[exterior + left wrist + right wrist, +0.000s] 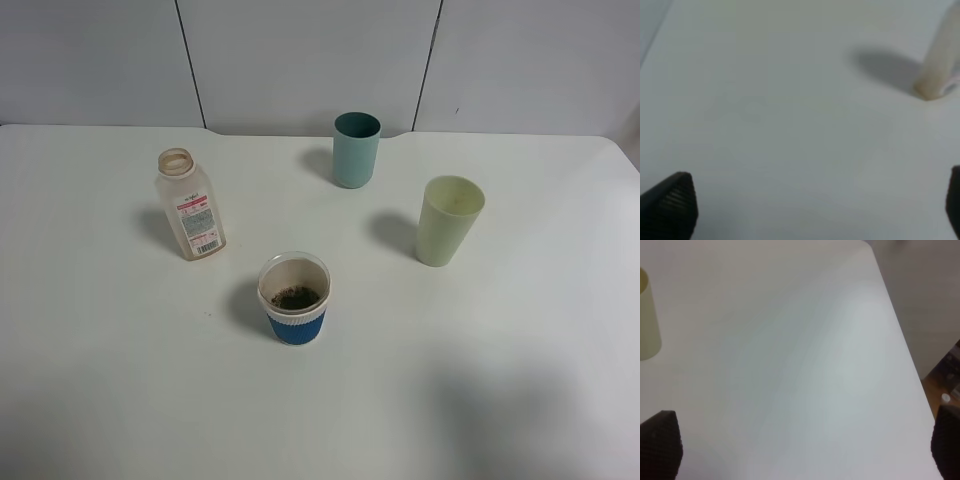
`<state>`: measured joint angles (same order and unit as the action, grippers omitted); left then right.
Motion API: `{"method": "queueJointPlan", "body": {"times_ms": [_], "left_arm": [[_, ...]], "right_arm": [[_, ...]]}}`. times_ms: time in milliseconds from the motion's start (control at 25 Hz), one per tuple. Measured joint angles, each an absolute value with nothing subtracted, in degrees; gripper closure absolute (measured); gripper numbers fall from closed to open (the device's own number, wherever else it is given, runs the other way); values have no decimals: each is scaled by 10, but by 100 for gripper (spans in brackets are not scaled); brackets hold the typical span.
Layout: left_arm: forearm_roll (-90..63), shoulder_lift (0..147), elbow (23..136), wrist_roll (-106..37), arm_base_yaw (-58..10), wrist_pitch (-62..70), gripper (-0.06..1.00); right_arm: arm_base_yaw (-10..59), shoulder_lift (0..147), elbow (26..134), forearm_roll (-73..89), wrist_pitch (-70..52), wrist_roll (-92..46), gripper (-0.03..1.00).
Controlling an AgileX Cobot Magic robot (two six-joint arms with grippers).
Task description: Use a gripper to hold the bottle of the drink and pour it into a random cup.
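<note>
One bottle (189, 217) stands upright and capless on the white table (500, 360), looking nearly drained, well apart from either arm. Just beside it toward the front sits the cup (295, 298) in its blue sleeve, with dark grounds at the bottom and no liquid visible, so the pour seems not yet made. Farther off stand a teal tumbler (356, 149) and a pale green tumbler (448, 220). Both the left gripper (820, 210) and right gripper (805, 450) hang spread wide, holding nothing.

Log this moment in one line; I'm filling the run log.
bottle: upright, ungripped | blue-sleeved cup: dark residue | left gripper: open | right gripper: open
</note>
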<state>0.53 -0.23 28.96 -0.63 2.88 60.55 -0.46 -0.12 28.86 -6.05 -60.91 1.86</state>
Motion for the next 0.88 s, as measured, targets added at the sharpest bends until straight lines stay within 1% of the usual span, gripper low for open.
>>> {"method": "queueJointPlan", "body": {"times_ms": [120, 880], "left_arm": [[5, -2, 290, -6, 20, 605, -4], [5, -2, 290, -6, 20, 605, -4]], "right_arm": [[-5, -1, 289, -61, -609, 19, -2], [-5, -1, 289, -61, -609, 19, -2]]}}
